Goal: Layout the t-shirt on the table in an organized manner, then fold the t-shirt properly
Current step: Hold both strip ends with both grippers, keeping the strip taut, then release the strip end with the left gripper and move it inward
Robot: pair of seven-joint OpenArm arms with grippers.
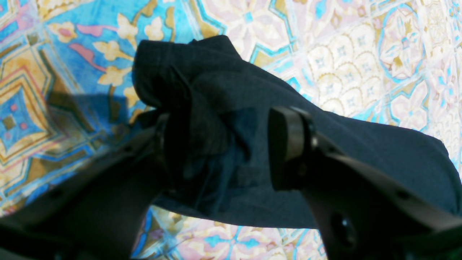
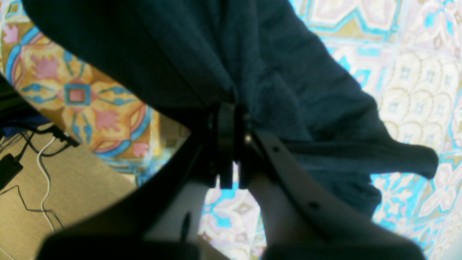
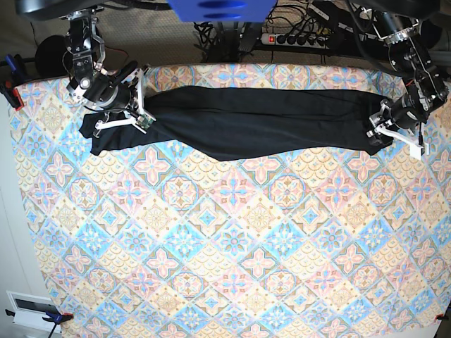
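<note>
The t-shirt (image 3: 254, 120) is seen in the base view stretched into a long, narrow black band across the far part of the table (image 3: 225, 246), running almost from one side edge to the other, with a sleeve end drooping at that view's left. Only this view gives the garment's whole extent and the patterned cloth lying bare in front of it.

In the right wrist view, the right gripper (image 2: 231, 144) is shown clenched on a pinch of the fabric (image 2: 180, 54), the two jaws pressed together with gathers radiating from the grip; a strip of tan floor with cables (image 2: 39, 169) past the table edge is visible only here.

In the left wrist view, the left gripper (image 1: 216, 144) is shown with its jaws spread wide. A bunched fold of the shirt (image 1: 223, 108) lies between them, crumpled against one finger (image 1: 162, 144), while the other finger (image 1: 288, 144) stands apart from the bunch, over flatter cloth. From the base view, this spread cannot be made out.
</note>
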